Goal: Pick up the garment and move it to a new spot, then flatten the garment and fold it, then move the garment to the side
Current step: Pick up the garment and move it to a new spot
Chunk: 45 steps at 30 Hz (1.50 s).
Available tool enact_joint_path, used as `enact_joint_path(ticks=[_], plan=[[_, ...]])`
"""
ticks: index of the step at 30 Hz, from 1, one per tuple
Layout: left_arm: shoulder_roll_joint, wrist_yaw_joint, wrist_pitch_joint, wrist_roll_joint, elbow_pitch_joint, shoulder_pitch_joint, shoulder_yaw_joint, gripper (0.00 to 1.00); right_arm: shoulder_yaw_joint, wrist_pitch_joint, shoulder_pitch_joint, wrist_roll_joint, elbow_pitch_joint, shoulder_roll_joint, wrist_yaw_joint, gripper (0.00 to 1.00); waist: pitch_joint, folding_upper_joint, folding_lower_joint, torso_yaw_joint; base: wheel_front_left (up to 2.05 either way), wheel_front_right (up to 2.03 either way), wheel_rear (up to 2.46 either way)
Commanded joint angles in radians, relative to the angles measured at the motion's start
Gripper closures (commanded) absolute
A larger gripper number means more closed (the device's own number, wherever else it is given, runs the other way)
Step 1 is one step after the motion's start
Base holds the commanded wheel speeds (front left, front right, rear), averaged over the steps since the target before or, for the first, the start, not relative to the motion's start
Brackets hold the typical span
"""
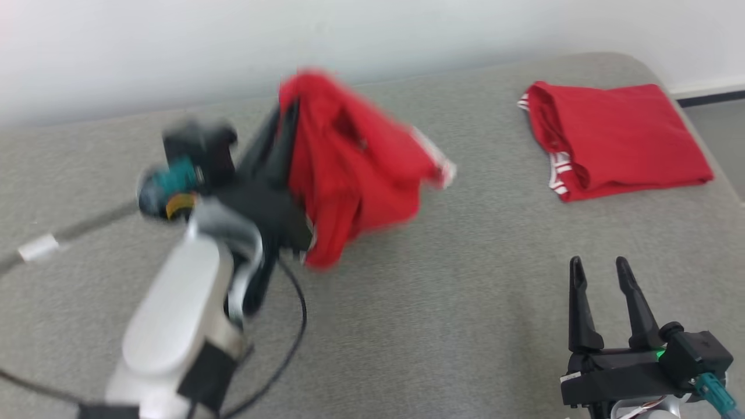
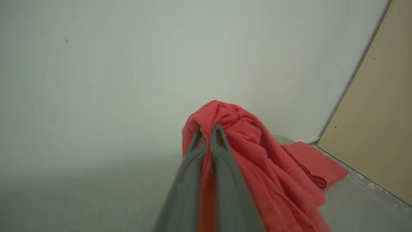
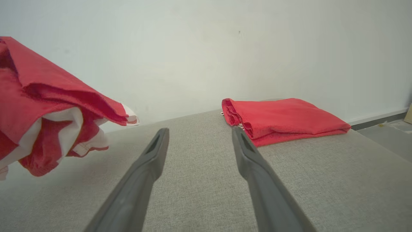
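Pick-up is done, and the move to a new spot is judged under way. Flattening, folding and the move aside are outstanding.

The left gripper (image 2: 208,130) is clamped on the garment (image 1: 355,169), which hangs bunched above the surface (image 1: 465,302) left of centre, apparently clear of it. The right gripper (image 1: 599,265) has its fingers apart and is empty.

- **Garment:** soft red knit, white striped trim, limp folds.
- **Surface:** grey woven fabric, rounded far corner.
- **Other:** a folded red cloth (image 1: 617,137) lies far right.

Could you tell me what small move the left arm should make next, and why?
Probably lower the left gripper and lay the red garment on the grey surface below it: the garment hangs bunched in the air, pinched in that gripper, clear of the folded garment at the right, and the right gripper is open.
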Motion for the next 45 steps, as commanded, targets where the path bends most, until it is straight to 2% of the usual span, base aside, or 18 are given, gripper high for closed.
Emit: enact_joint_path(ticks=[1, 3, 8, 9, 10, 11, 15, 19, 28, 34, 39, 45], plan=[[0.001, 0.001, -0.003, -0.002, -0.001, 0.035, -0.006, 1.00, 0.004, -0.007, -0.004, 0.006, 0.004, 0.006, -0.003, 0.00, -0.002, 0.0001, 0.0001, -0.032, 0.00, 0.00, 0.00], [-0.018, 0.009, -0.009, -0.030, 0.019, 0.114, -0.008, 1.00, 0.008, -0.008, -0.008, 0.007, 0.014, 0.005, -0.003, 0.00, -0.002, 0.0001, 0.0001, -0.045, 0.00, 0.00, 0.00], [-0.020, 0.025, -0.037, -0.014, 0.112, 0.239, -0.044, 1.00, 0.012, -0.013, -0.017, 0.006, 0.030, 0.007, -0.003, 0.00, -0.007, 0.0001, 0.0001, -0.062, 0.00, 0.00, 0.00], [-0.020, 0.022, -0.038, -0.002, 0.135, 0.253, -0.062, 0.67, 0.013, -0.013, -0.019, 0.004, 0.031, 0.008, -0.003, 0.00, -0.009, 0.0001, 0.0001, -0.062, 0.00, 0.00, 0.00], [-0.023, 0.017, -0.050, 0.003, 0.153, 0.262, -0.070, 0.13, 0.015, -0.013, -0.021, 0.002, 0.033, 0.008, -0.003, 0.00, -0.013, 0.0001, 0.0001, -0.063, 0.00, 0.00, 0.00], [-0.025, 0.012, -0.059, 0.008, 0.167, 0.266, -0.079, 0.00, 0.018, -0.013, -0.022, 0.000, 0.033, 0.008, -0.003, 0.00, -0.017, 0.0001, 0.0001, -0.062, 0.00, 0.00, 0.00], [-0.038, -0.002, -0.123, 0.011, 0.156, 0.269, -0.098, 0.00, 0.009, -0.014, -0.007, -0.004, 0.036, 0.007, -0.003, 0.00, -0.049, 0.0001, 0.0001, -0.043, 0.00, 0.00, 0.00], [-0.031, 0.017, -0.175, 0.008, 0.074, 0.281, -0.080, 0.00, -0.007, -0.014, 0.020, -0.005, 0.035, 0.005, -0.003, 0.00, -0.094, 0.0001, 0.0001, -0.008, 0.00, 0.00, 0.00], [0.103, 0.103, -0.216, 0.041, -0.105, 0.379, 0.013, 0.00, -0.018, -0.014, 0.056, -0.002, 0.023, 0.005, -0.003, 0.00, -0.161, 0.0001, 0.0001, 0.071, 0.00, 0.00, 0.00], [0.196, 0.170, -0.237, 0.106, -0.193, 0.489, 0.073, 0.00, -0.020, -0.014, 0.068, -0.001, 0.023, 0.006, -0.003, 0.00, -0.179, 0.0001, 0.0001, 0.109, 0.00, 0.00, 0.00], [0.236, 0.221, -0.241, 0.132, -0.252, 0.605, 0.118, 0.00, -0.033, -0.010, 0.078, -0.004, 0.018, 0.007, -0.003, 0.00, -0.192, 0.0001, 0.0001, 0.135, 0.00, 0.00, 0.00], [0.239, 0.237, -0.242, 0.121, -0.308, 0.693, 0.163, 0.00, -0.043, -0.009, 0.094, -0.005, 0.015, 0.008, -0.003, 0.00, -0.198, 0.0001, 0.0001, 0.158, 0.00, 0.00, 0.00]])
